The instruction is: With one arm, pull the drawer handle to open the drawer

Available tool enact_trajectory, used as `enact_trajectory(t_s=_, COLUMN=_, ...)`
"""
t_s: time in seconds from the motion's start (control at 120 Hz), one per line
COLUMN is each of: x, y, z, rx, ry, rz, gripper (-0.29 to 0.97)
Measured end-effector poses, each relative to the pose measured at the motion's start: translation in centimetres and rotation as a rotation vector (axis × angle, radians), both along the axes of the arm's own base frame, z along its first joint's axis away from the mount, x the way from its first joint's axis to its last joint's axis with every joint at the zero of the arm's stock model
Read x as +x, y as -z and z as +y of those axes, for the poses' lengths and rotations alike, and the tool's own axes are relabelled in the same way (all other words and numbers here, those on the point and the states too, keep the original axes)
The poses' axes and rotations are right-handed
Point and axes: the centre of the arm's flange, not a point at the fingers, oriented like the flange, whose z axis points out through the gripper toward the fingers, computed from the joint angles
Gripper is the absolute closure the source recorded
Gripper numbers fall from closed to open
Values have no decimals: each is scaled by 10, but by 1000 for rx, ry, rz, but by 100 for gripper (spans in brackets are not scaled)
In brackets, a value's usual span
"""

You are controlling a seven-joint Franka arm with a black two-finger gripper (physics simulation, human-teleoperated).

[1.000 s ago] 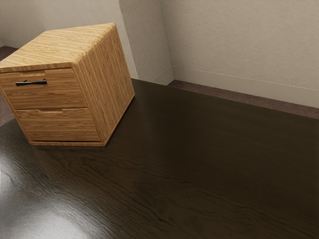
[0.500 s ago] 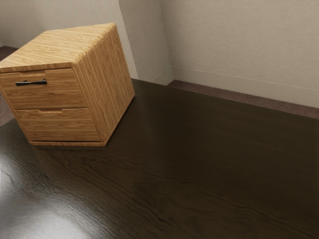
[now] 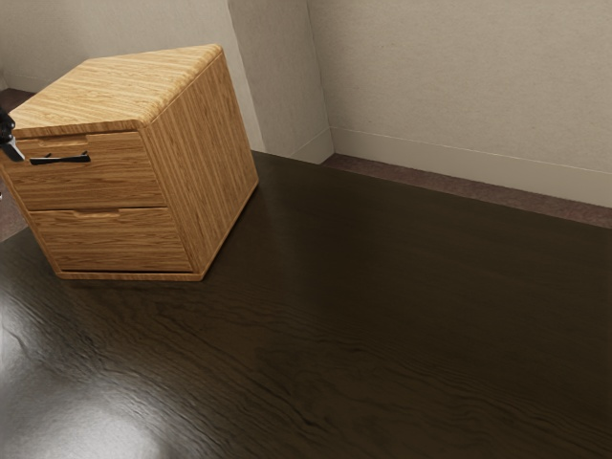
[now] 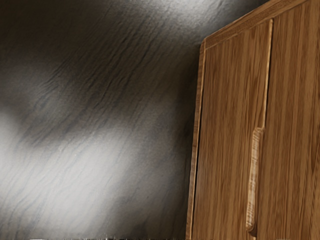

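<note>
Dark table point(image 3: 382, 316), wood cabinet point(image 3: 124, 86) on it, top drawer point(image 3: 96, 182) shut. My gripper point(image 3: 11, 145) just popped in at exterior view's left edge, right beside the black handle point(image 3: 59, 159). Can't tell if it's open or closed tbh. Grab's next imo.

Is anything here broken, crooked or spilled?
Nothing stands out. The wooden cabinet sits flat on the dark table; the top drawer and lower drawer look shut and flush. Only quirk: mismatched handles, a black handle above, a wooden handle below.
</note>
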Motion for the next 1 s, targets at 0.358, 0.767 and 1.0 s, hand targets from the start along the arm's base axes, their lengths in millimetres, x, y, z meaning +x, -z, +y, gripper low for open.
enact_trajectory(t_s=0.358, x=26, y=6, z=7, rx=32, ry=51, rz=-109, gripper=27)
enact_trajectory(t_s=0.767, x=39, y=13, z=12, rx=68, ry=101, rz=-149, gripper=31)
enact_trajectory(t_s=1.0, x=36, y=20, z=29, rx=79, ry=90, rz=-154, gripper=32)
